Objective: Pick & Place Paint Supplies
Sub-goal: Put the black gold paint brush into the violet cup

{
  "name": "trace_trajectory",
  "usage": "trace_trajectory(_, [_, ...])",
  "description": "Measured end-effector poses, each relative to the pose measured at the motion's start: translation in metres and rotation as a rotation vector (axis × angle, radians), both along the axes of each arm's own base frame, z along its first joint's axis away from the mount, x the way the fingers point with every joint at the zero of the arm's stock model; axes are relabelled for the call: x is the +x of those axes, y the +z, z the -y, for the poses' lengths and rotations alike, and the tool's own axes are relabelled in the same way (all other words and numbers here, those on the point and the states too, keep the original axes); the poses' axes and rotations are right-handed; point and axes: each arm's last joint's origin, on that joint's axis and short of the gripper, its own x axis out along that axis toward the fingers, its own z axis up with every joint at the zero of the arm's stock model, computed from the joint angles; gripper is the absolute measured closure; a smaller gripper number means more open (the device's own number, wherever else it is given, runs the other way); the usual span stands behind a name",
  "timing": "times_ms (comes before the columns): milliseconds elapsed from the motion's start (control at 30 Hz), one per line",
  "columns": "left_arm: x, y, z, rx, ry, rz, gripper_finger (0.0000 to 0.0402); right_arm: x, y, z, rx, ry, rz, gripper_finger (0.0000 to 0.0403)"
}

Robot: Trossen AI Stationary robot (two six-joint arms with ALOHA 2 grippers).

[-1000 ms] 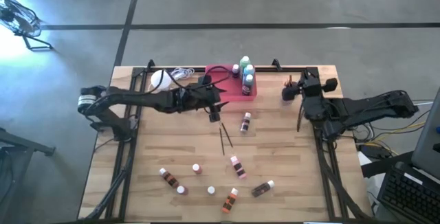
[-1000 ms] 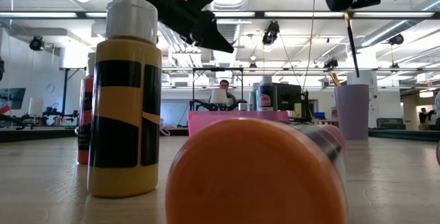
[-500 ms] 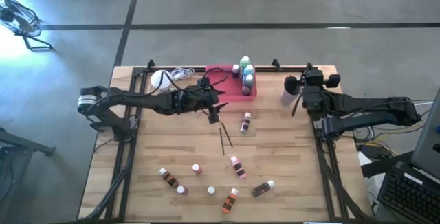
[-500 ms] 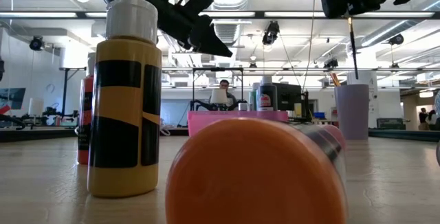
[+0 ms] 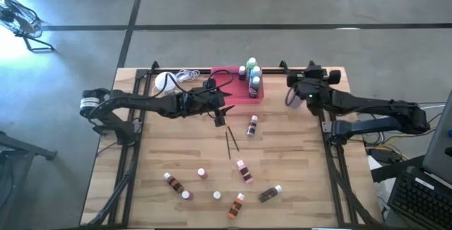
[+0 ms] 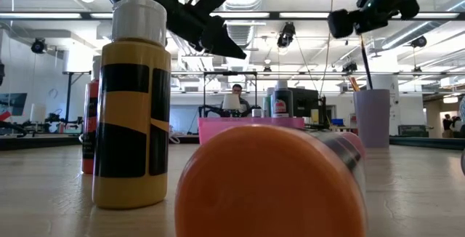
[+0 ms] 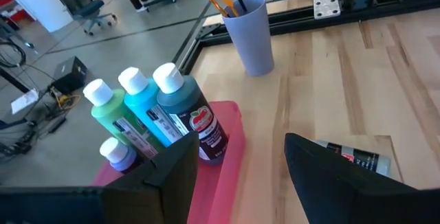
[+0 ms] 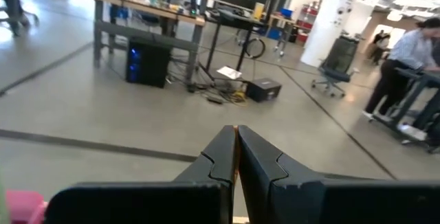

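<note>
My right gripper (image 6: 365, 20) is shut on a thin dark paintbrush (image 6: 366, 62) that hangs over the lavender cup (image 6: 372, 117) at the table's far right. The cup (image 7: 251, 35) holds other brushes with orange tips. My left gripper (image 5: 221, 111) hovers open, with nothing between its fingers, just off the pink tray's (image 5: 227, 75) near left corner. Green and blue bottles (image 7: 155, 110) stand in the tray. Two brushes (image 5: 230, 142) and several small white-capped bottles (image 5: 244, 171) lie on the table's near half. My right gripper pinches the paintbrush's handle near its upper end (image 6: 362, 41) between its two fingers (image 8: 218, 157). The fingers come in about level and lie across the handle. The brush hangs below them, slightly tilted and clear of the table, its lower end (image 6: 371, 84) at the cup's rim.
A white globe lamp (image 5: 164, 82) with its cord lies at the far left beside the tray. One bottle (image 5: 252, 125) lies just beyond my left gripper. A yellow-and-black bottle (image 6: 131, 113) stands and an orange one lies close to the low camera.
My right gripper has swung toward the table's far edge and sunk a little, staying shut. It has carried the hanging paintbrush over to the lavender cup.
</note>
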Motion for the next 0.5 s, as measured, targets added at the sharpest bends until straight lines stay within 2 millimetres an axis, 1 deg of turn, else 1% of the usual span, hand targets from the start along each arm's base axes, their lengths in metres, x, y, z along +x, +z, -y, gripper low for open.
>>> trace_trajectory(233, [0.000, 0.000, 0.000, 0.015, -0.005, -0.004, 0.0181, 0.014, -0.019, 0.012, 0.028, -0.041, -0.079, 0.0394])
trace_trajectory(500, [0.000, 0.001, 0.000, 0.042, -0.013, -0.012, 0.0181, 0.026, -0.035, 0.016, 0.047, -0.046, -0.117, 0.0394])
